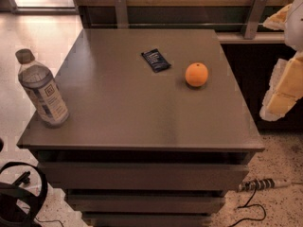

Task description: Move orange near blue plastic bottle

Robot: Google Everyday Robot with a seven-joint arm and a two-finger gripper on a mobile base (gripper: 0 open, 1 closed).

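The gripper (284, 86) hangs beyond the right edge of the worktop (142, 117), aperture indeterminate, apart from the orange (196, 74); the orange rests toward the far-right corner; the blue plastic bottle (41, 91) stands at the left edge, well apart; grasp and transfer remain outstanding.

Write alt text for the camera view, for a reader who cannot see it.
A small round bright-orange fruit sits right of centre on a brown table, far from the tall clear plastic bottle standing at the left edge. A flat dark-blue packet lies near the fruit; the robot's hand hangs off the table's right side.
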